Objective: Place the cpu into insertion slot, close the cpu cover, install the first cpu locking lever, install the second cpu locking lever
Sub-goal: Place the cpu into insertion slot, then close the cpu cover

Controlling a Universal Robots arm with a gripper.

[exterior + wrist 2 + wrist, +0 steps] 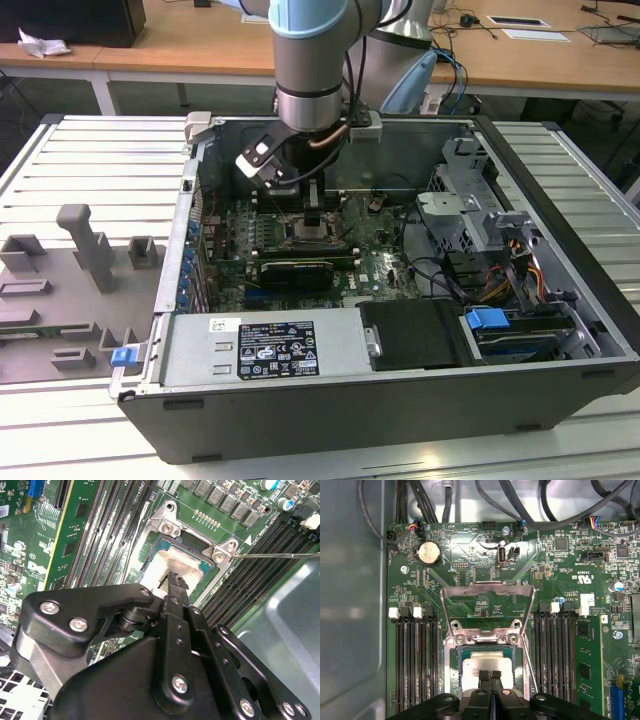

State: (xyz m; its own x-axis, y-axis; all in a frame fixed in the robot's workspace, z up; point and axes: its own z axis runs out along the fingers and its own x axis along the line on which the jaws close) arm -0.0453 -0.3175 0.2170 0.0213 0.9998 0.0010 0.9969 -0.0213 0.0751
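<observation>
First wrist view: gripper [490, 674] fingers pressed together, tips over cpu [481, 661]. cpu flat inside insertion slot [455, 665], edges within rim. cpu cover [487, 586] stands open past slot. Memory slots [415, 655] flank slot closely. Exterior view: arm [310, 60] at frame centre, case [400, 420] walls well apart.

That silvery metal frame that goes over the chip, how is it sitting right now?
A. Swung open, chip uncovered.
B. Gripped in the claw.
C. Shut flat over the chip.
A: in the first wrist view the frame is swung open, away from the chip, which lies bare under the claw.
</observation>
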